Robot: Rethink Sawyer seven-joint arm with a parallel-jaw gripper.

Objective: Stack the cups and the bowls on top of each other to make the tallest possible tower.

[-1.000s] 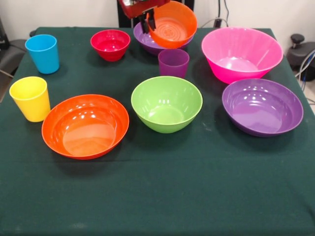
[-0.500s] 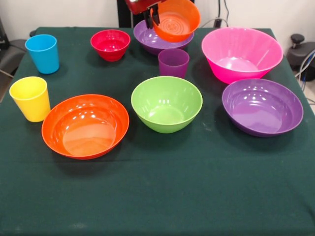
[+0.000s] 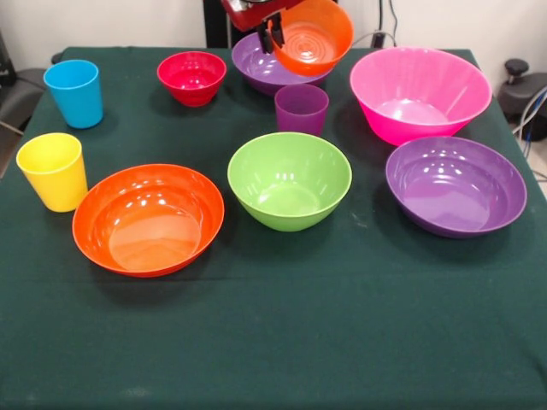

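My gripper (image 3: 275, 32) is at the top of the front view, shut on the rim of the small orange bowl (image 3: 312, 38), which hangs tilted above a purple bowl (image 3: 261, 70) at the table's far side. On the table stand a small red bowl (image 3: 191, 77), a purple cup (image 3: 301, 108), a large pink bowl (image 3: 419, 94), a green bowl (image 3: 289, 179), a wide orange bowl (image 3: 148, 219), a second purple bowl (image 3: 455, 185), a blue cup (image 3: 74, 92) and a yellow cup (image 3: 54, 171). Nothing is stacked.
The table has a dark green cloth (image 3: 282, 333), with bare cloth along its near side. Dark equipment (image 3: 523, 90) and cables sit beyond the right edge.
My gripper has lifted the small orange bowl higher and a little to the right above the far purple bowl. Nothing else has moved.
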